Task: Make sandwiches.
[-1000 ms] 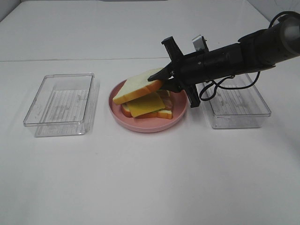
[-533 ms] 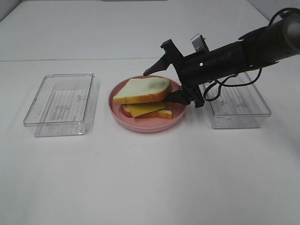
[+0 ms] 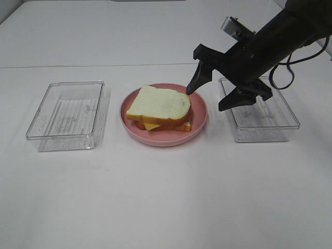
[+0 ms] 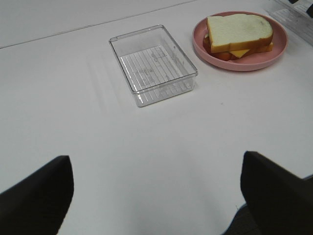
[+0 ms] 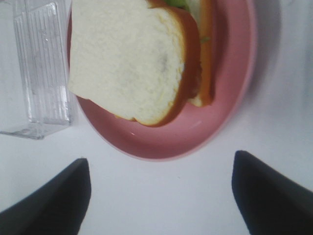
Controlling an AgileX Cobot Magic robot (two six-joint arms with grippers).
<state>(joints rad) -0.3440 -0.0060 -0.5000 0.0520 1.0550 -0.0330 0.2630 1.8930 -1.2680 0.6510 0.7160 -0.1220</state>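
One sandwich point(image 3: 160, 109) sits stacked on the pink plate point(image 3: 199, 118). My right gripper point(image 3: 212, 92) hangs above the plate's edge, jaws spread, empty. My left gripper point(image 4: 156, 196) also gapes wide.

A round pink plate point(image 3: 199, 122) is seen near the middle of a white table point(image 3: 166, 197). Two clear plastic trays with ribbed floors are set on either side of it: the left tray point(image 3: 67, 115) stands a little apart from the plate, and the right tray point(image 3: 262, 119) lies just beside it. A faint seam point(image 3: 78, 66) is drawn across the table behind them.
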